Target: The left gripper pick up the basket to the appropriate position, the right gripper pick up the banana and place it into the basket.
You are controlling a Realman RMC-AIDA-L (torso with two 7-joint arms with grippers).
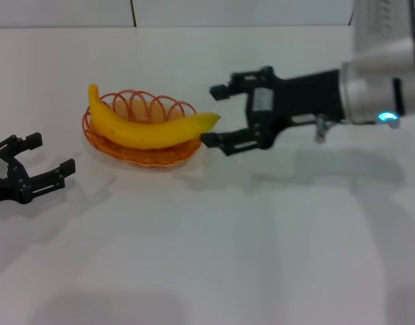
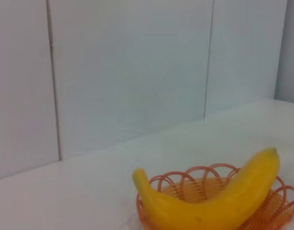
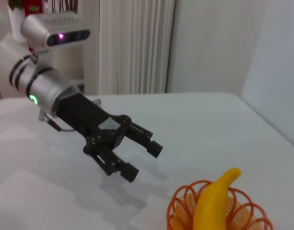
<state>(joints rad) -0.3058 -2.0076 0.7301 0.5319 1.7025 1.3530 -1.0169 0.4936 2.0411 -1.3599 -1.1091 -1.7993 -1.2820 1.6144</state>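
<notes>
The yellow banana lies across the orange wire basket at the table's left middle, both ends sticking over the rim. My right gripper is open just right of the basket, its fingers above and below the banana's right tip without holding it. My left gripper is open and empty at the left edge, apart from the basket. The left wrist view shows the banana in the basket. The right wrist view shows the banana, the basket and the left gripper beyond, open.
The white table stretches in front of the basket and the arms. A white panelled wall stands behind the table. Curtains hang on the robot's side.
</notes>
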